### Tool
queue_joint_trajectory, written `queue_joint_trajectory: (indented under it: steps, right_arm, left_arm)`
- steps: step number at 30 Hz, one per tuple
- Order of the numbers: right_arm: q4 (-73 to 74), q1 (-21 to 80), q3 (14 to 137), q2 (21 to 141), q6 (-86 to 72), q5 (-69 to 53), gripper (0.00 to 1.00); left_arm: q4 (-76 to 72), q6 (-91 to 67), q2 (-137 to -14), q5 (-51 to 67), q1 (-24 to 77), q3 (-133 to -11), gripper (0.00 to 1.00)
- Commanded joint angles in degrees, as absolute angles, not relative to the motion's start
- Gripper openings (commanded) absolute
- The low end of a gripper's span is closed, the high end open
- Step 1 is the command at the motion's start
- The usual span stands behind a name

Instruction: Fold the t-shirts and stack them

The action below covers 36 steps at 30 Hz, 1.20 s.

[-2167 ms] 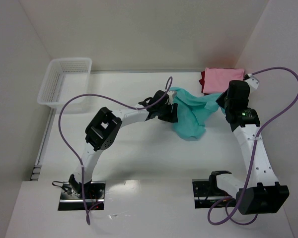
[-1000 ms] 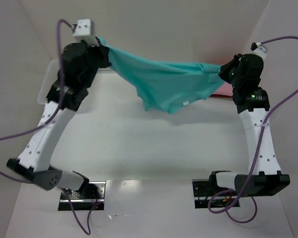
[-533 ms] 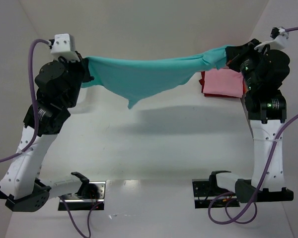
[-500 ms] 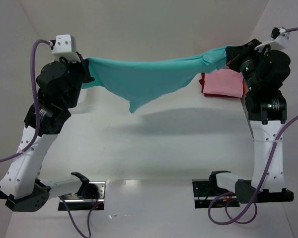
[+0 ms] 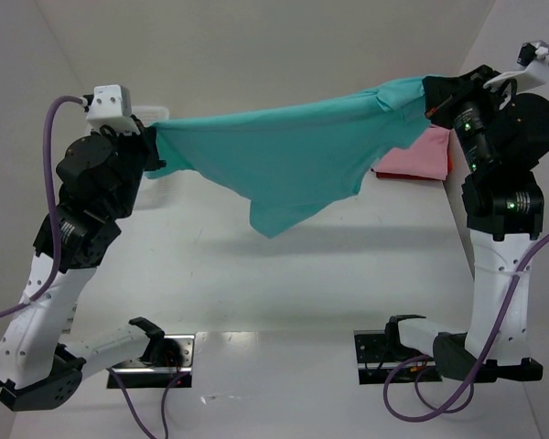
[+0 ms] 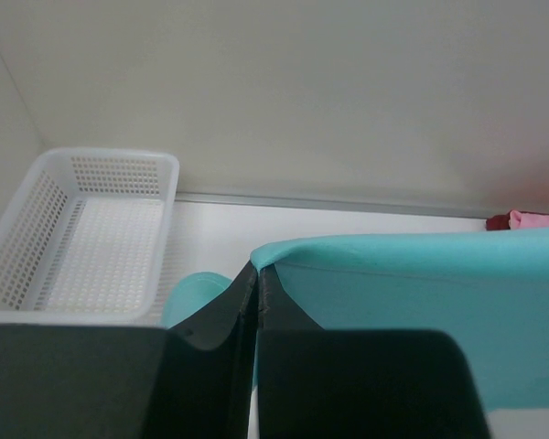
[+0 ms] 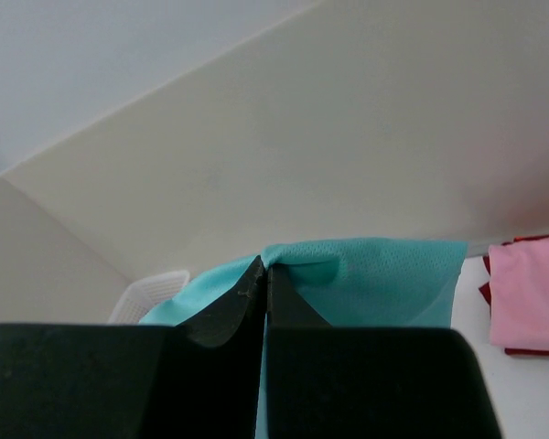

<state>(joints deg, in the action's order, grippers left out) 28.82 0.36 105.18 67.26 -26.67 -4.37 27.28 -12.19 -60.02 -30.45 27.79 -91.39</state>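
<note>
A teal-green t-shirt (image 5: 293,151) hangs stretched in the air between both raised arms, its lower corner drooping toward the table. My left gripper (image 5: 154,139) is shut on its left edge; the wrist view shows the jaws pinching the cloth (image 6: 412,293) at the tips (image 6: 257,268). My right gripper (image 5: 427,94) is shut on the right edge, with teal mesh cloth (image 7: 384,283) bunched at its tips (image 7: 263,262). Behind the shirt at the back right, a folded pink t-shirt (image 5: 419,157) lies on a red one (image 7: 485,294), which shows only as a thin edge.
A white mesh basket (image 6: 82,229) stands at the back left corner, mostly hidden behind the left arm in the top view. White walls close in the back and both sides. Both arm bases (image 5: 151,352) sit at the near edge.
Both arms have lifted the teal shirt from the table and pulled it wide apart. In the last half second the right end rose and the shirt hangs lower and fuller in the middle.
</note>
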Motion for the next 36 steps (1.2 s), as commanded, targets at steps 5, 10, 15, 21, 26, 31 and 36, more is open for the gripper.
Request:
queue_joint_trajectory:
  steps: [5,10,15,21,26,31,36]
  right_arm:
    - [28.5,0.0,111.1,67.5,-25.1,-8.5,0.01]
    - [29.5,0.0,111.9,67.5,-25.7,-10.9,0.01]
    - [32.3,0.0,111.3,67.2,-24.5,-12.4,0.01]
    - [33.8,0.0,95.7,61.7,-24.6,-10.1,0.01]
    - [33.3,0.0,79.1,56.4,-27.2,-11.3,0.01]
    - [30.8,0.0,70.2,56.5,-27.8,-12.0,0.01]
    - [27.3,0.0,69.8,61.2,-27.4,-11.4,0.01]
  left_arm:
    - [28.6,-13.5,-54.5,-27.8,27.6,-86.1,0.00]
    - [30.8,-13.5,-51.8,-21.8,27.6,-83.4,0.00]
    - [33.2,-12.9,-49.3,-10.6,27.6,-77.8,0.00]
    - [35.6,-19.4,-44.8,0.2,27.6,-67.4,0.00]
    - [39.4,-24.0,-41.7,-0.5,27.6,-60.8,0.00]
    - [43.4,-25.6,-47.8,-4.1,27.6,-60.8,0.00]
    - [45.4,-30.6,-54.0,-11.9,27.6,-61.8,0.00]
